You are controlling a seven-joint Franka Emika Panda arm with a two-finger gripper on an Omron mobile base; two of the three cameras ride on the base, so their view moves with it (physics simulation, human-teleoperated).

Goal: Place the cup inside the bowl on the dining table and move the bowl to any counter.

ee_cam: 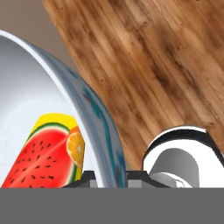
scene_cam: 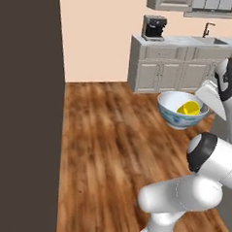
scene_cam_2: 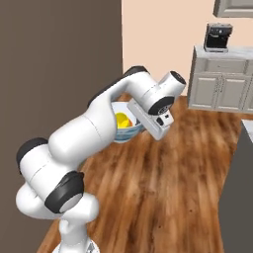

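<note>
The bowl [scene_cam: 176, 114] hangs in the air over the wooden floor, white inside with a blue-grey pattern outside. The yellow cup [scene_cam: 189, 109] lies tilted inside it. My gripper [scene_cam: 205, 109] is shut on the bowl's right rim. In the right base view the bowl [scene_cam_2: 126, 132] and cup [scene_cam_2: 122, 120] sit partly behind my forearm, with the gripper [scene_cam_2: 140, 126] at the rim. The hand view looks along the bowl's wall [ee_cam: 98, 122], which runs between the jaws of the gripper [ee_cam: 107, 178]; the cup [ee_cam: 46, 151] shows a watermelon print. The counter [scene_cam: 181, 42] stands far ahead by the wall.
A coffee machine [scene_cam: 154, 28] and a faucet [scene_cam: 208, 29] stand on the counter [scene_cam_2: 217, 52]. A tall dark wall [scene_cam: 26, 107] fills the left. A grey-sided block with a pale top [scene_cam_2: 243, 163] stands at the right; whether it is the dining table I cannot tell. Wooden floor [ee_cam: 166, 65] lies below.
</note>
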